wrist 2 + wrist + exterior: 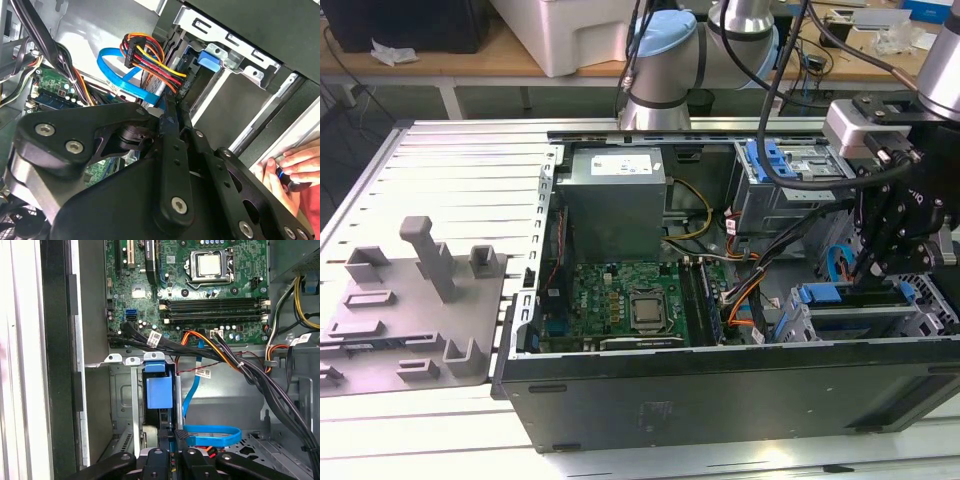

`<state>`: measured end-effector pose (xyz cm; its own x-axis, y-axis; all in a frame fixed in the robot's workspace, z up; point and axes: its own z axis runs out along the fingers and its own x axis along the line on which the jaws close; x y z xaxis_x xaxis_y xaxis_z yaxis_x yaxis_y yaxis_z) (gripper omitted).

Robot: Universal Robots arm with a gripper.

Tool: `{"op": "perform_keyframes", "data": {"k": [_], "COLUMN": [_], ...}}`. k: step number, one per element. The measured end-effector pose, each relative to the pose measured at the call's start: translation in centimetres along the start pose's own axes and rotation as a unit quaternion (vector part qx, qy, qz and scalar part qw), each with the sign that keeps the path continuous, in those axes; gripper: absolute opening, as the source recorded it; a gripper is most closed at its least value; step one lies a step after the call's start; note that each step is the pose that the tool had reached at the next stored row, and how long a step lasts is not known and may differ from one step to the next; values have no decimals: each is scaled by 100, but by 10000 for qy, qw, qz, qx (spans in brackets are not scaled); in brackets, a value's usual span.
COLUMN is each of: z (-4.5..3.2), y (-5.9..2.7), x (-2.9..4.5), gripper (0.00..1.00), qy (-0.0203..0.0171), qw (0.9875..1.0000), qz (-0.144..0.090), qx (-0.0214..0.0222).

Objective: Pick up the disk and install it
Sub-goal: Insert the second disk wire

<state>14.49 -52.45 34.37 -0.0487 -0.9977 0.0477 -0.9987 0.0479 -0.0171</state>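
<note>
Exterior view: a metal table [450,160] with long grooves fills most of the frame. An open case [720,390] lies on it, from the middle to the lower right. A grey fixture [410,300] with posts sits on the table at the lower left, close beside the case. Along the top of the frame is a wooden bench [510,60] with a white box [570,35] on it. The arm [660,60] comes from the top middle and runs over to the right. Inside the case, a green board [630,300] lies in the middle and a grey power box [615,200] is just above it. The gripper [865,272] hangs at the right, low over a metal cage [920,300] in the lower right. The disk [832,293] shows its blue edge in that cage, just beside the gripper tip.

Second wrist view: the black gripper [175,102] points into the case, close to a blue flat cable [120,75] and a bunch of red, yellow and black wires [150,57]. A person's hands hold a small dark object out beyond the case.

First wrist view: the gripper [173,432] is right by the disk [159,392], which stands on edge in its slot between grey rails. The blue cable [210,435] loops beside it. The board [200,285] with its chip lies past the disk. The gripper is nearly shut, but I cannot tell if it has hold of the disk.
</note>
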Motion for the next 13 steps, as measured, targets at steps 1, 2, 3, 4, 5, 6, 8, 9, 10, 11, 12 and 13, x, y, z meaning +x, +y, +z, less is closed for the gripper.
{"op": "perform_keyframes", "data": {"k": [1,2,3,4,5,6,8,9,10,11,12,13], "z": [2,3,5,7,8,9,12,14,16,19,23,28], "y": [0,0,0,-1,-2,-3,-6,-6,-7,-8,-8,-8], "x": [0,0,0,0,0,0,-1,-1,-1,-1,-2,-2], "gripper": [16,16,16,16,16,16,16,16,16,16,16,16], "qy": [0,0,0,0,0,0,0,0,-1,0,-1,-1], "qw": [10000,10000,10000,10000,10000,10000,10000,10000,10000,10000,10000,10000], "qz": [0,0,0,0,0,0,0,0,0,0,0,0], "qx": [0,0,0,0,0,0,0,0,0,0,0,0]}}
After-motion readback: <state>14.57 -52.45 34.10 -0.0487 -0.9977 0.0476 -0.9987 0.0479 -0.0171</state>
